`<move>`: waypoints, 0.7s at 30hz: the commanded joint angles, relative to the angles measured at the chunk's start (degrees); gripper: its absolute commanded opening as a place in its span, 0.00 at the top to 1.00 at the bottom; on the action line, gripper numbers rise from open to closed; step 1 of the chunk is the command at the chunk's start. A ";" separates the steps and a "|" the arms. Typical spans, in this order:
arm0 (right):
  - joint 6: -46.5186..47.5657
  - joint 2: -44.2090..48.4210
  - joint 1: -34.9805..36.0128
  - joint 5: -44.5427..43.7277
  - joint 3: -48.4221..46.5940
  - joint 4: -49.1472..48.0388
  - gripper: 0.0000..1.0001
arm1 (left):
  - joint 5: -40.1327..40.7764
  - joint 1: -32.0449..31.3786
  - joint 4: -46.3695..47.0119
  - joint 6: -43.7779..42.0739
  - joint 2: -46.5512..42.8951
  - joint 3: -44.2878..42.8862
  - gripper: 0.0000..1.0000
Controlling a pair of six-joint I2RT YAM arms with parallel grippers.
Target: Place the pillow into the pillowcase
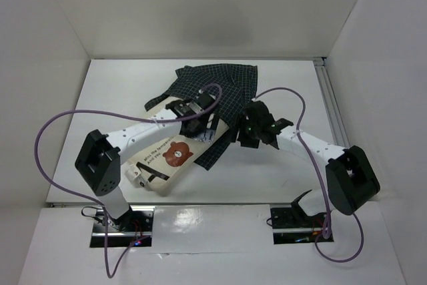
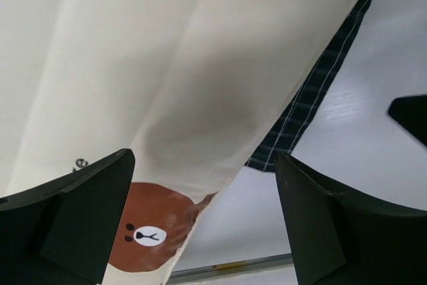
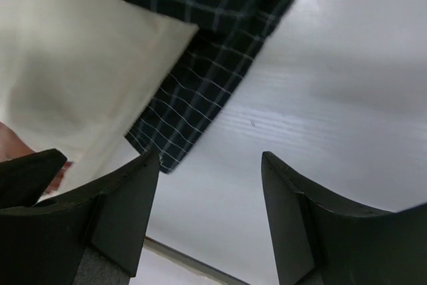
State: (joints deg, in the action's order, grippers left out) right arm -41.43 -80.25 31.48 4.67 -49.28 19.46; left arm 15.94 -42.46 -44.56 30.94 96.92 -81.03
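Plainly apart on both sides, with nothing gripped. Left jaws: spread wide over the pillow (image 1: 167, 158), fingers (image 2: 80, 218) clear of the cream cloth in the wrist view, no fabric caught between them. Beneath that gap: pale pillow surface, the brown bear print (image 2: 150, 231) down by the left-hand finger, a strip of the pillowcase (image 2: 313, 98) edge off to the right, then bare white worktop (image 2: 373, 65). Right jaws: also parted, somewhat less widely, hanging at the near right edge of the pillowcase with only worktop showing between the fingers (image 3: 127, 211); touching the cloth or just above it, cannot tell. Seen from above: pillow lying slantwise on the worktop, near left end with bear print and lettering uncovered, far right end covered by the dark checked pillowcase (image 1: 220, 85), rumpled toward the back wall. Inside the sack or merely under it there, cannot tell. Both arms reaching in toward the middle, the left over the pillow's mid part, the right just beside the pillowcase's right side
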 commanded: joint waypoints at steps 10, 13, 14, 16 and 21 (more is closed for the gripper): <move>-0.23 5.01 -1.34 4.56 6.64 -3.90 0.24 | 15.25 -7.38 4.47 -11.07 -2.01 8.70 0.00; -1.45 5.01 -1.34 6.14 7.79 -5.57 0.23 | 14.04 -6.85 5.00 -11.60 2.80 7.66 0.01; -1.46 5.01 -1.34 6.14 7.79 -6.10 0.23 | 12.46 -6.33 5.00 -11.60 4.14 6.78 0.06; -2.51 4.40 -1.34 6.94 8.93 -7.42 0.22 | 7.99 -4.13 4.22 -12.30 6.16 4.41 0.58; -4.35 1.51 0.51 6.94 9.55 -11.19 0.21 | 0.59 -2.37 2.54 -9.24 5.21 -3.16 1.00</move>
State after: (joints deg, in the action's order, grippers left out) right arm -43.83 -77.49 31.03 10.87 -40.32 14.04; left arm 22.00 -45.60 -44.03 19.92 103.50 -80.03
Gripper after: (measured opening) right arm 0.790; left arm 0.034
